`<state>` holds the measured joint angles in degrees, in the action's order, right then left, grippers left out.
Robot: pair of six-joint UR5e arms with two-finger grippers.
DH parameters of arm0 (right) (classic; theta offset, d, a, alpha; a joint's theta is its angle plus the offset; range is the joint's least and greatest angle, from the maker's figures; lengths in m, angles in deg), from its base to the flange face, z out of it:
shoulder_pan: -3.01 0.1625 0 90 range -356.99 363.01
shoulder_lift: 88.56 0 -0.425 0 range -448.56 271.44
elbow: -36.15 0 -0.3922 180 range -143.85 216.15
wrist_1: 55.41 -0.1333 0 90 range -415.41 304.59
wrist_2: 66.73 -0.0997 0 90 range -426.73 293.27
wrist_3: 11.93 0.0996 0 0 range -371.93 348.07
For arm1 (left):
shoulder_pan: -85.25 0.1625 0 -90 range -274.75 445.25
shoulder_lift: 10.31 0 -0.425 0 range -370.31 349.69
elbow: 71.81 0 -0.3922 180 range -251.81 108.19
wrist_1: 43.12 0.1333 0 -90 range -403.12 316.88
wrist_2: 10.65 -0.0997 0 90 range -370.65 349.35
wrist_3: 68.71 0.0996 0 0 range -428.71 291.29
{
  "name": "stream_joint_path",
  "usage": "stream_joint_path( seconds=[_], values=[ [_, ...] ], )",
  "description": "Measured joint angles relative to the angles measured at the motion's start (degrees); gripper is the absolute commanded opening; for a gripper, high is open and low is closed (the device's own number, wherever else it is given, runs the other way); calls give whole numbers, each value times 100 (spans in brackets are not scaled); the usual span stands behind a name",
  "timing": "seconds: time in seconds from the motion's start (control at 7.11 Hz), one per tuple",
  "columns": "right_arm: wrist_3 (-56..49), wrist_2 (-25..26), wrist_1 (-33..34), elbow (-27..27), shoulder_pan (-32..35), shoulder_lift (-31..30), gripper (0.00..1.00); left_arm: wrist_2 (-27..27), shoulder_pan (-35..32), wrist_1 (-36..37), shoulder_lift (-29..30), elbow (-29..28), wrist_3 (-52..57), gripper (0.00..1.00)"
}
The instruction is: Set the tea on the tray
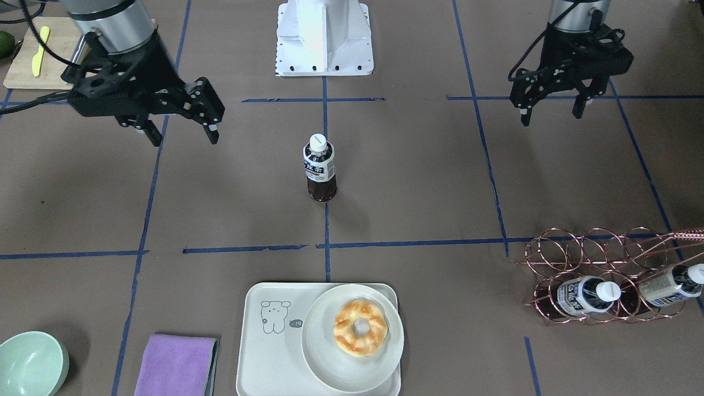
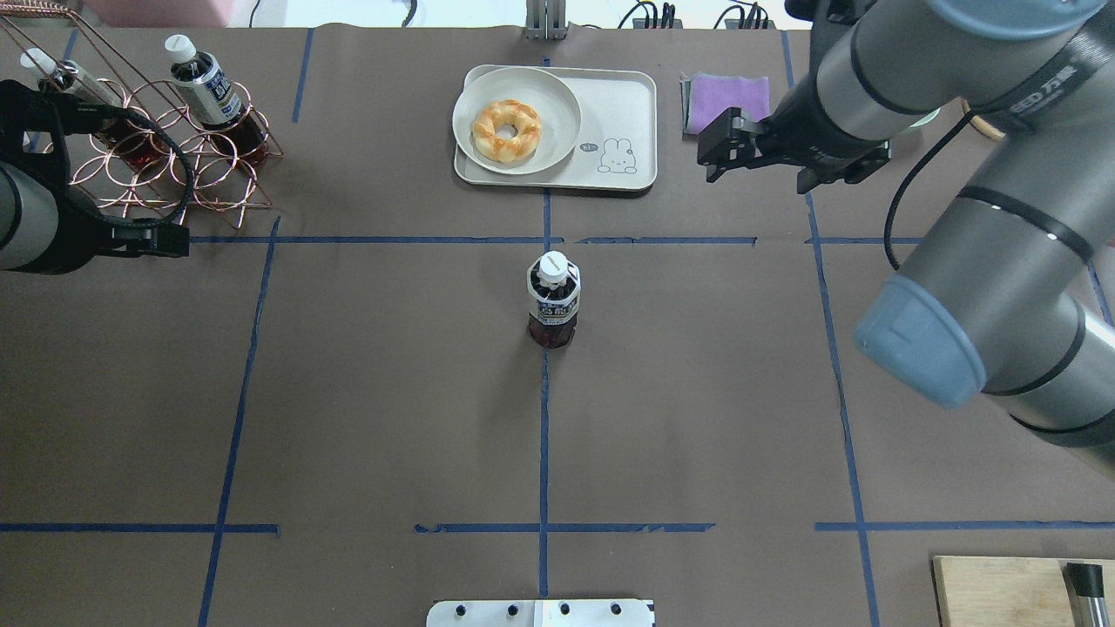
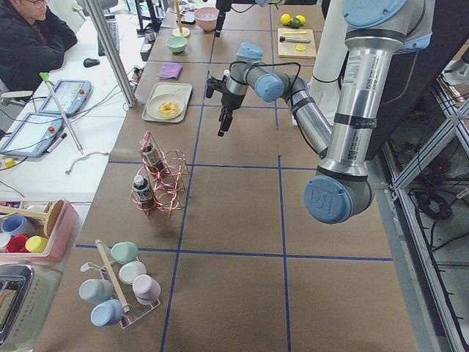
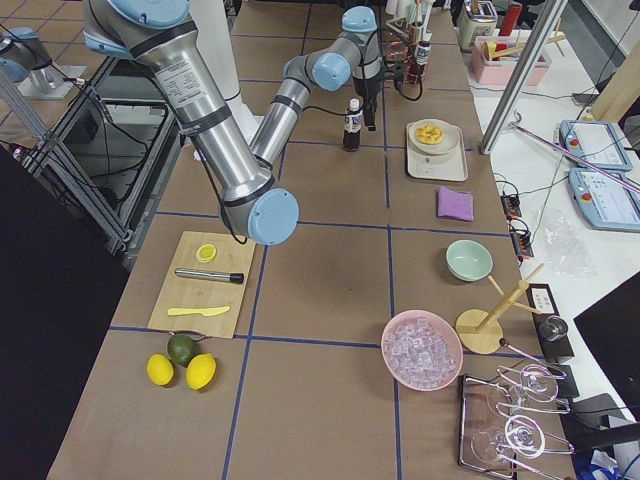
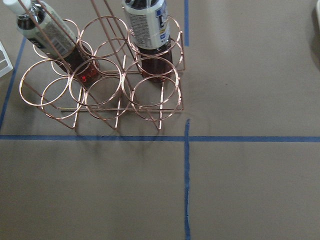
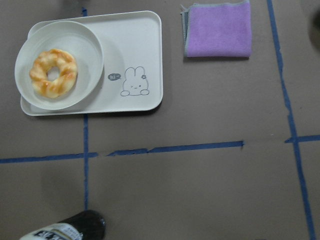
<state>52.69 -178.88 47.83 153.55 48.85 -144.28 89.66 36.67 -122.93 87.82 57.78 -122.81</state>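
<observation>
Across the table, seen front on, the tea (image 1: pixel 319 168) stands upright on the middle tape line, well apart from the tray (image 1: pixel 258 357), which carries a plate (image 1: pixel 319 352) with a doughnut (image 1: pixel 360 328). The right gripper (image 1: pixel 184 137) and left gripper (image 1: pixel 551 116) hover with fingers spread, holding nothing. Overhead, the tea stands alone between them. Under the left wrist, a wire rack (image 5: pixel 100 90) holds two more bottles (image 5: pixel 147 25).

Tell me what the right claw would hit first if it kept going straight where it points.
The right claw would most likely meet bare table: its wrist camera looks down on brown paper by a blue tape line, between the tray and the tea bottle. Depth is unclear.
</observation>
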Motion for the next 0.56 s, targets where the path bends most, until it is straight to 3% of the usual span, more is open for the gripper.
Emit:
stream_joint_path(
  seconds=[0.28,0.56],
  values=[
    [676,603,52,-167,-741,486,100,471,-733,-66,-426,-247,1157,100],
    [1000,798,102,-542,-1147,923,100,1070,-1506,-341,-736,-666,2397,100]
  ],
)
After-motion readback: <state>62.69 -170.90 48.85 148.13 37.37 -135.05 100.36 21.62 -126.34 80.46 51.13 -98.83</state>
